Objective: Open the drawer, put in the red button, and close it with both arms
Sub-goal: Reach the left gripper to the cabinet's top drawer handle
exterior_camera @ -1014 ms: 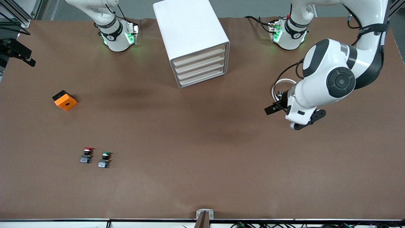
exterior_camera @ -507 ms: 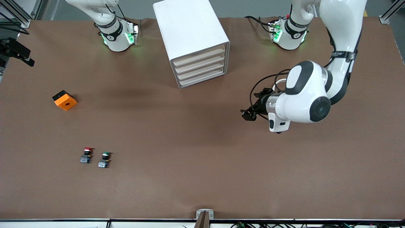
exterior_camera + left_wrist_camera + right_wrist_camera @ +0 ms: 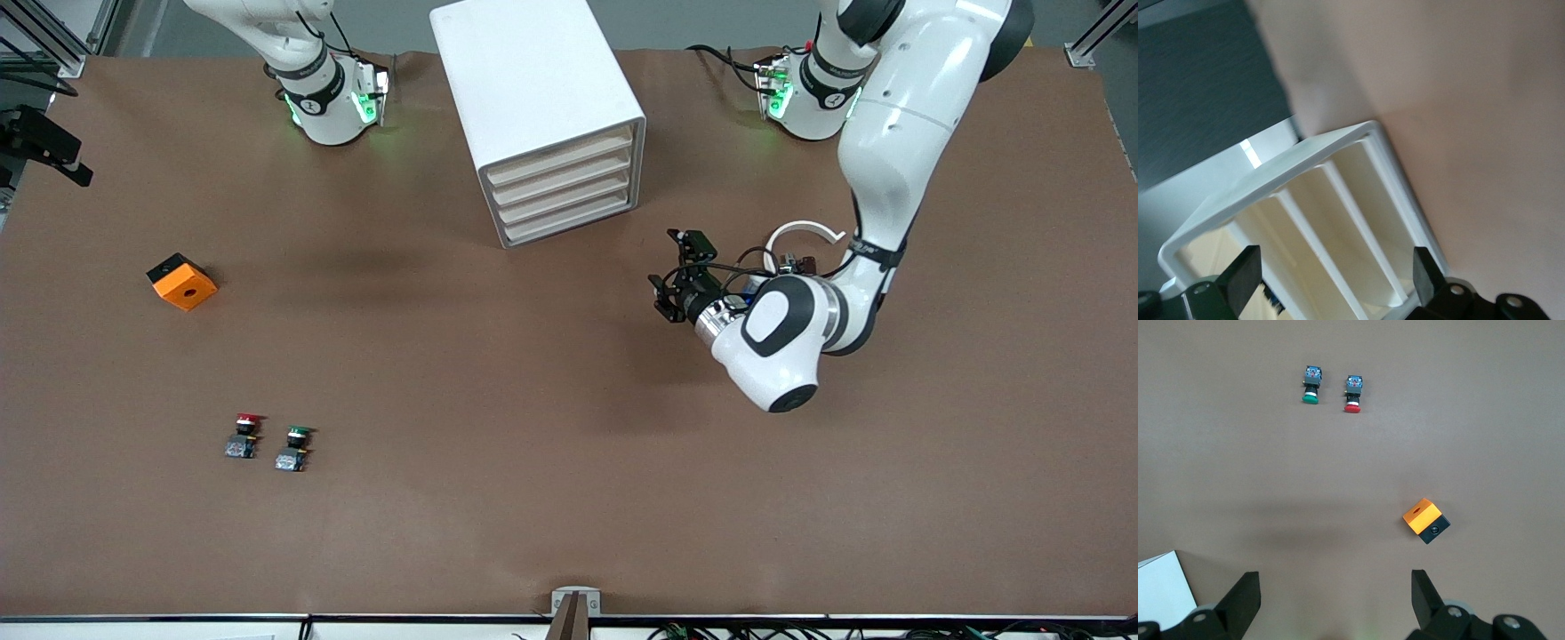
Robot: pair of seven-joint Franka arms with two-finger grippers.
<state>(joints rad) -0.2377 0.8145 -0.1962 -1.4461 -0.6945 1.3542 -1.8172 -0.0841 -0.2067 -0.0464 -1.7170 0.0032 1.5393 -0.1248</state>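
Facing the drawer unit [image 3: 540,116] with my left gripper [image 3: 673,276], jaws spread wide and nothing between them, I hang over bare table near the drawer fronts. That line-up makes sense: I judge the first job is a drawer pull, and every drawer looks shut, so I need to meet a front square-on. My left wrist view fills with the unit's [image 3: 1298,227] cream slats between my fingertips [image 3: 1245,273], which tells me the aim is good, though I cannot tell which drawer I am level with. The front view gives what the wrist cannot: there is a gap between me and the unit.

My right gripper [image 3: 1335,600] waits high by its base, jaws wide too, at the far left edge of the front view. Its camera looks down on the red button [image 3: 1353,392], well apart from it, beside the green button [image 3: 1311,385], with an orange block [image 3: 1425,520] closer in. In the front view the red button [image 3: 244,436] sits untouched on the right arm's side of the table.
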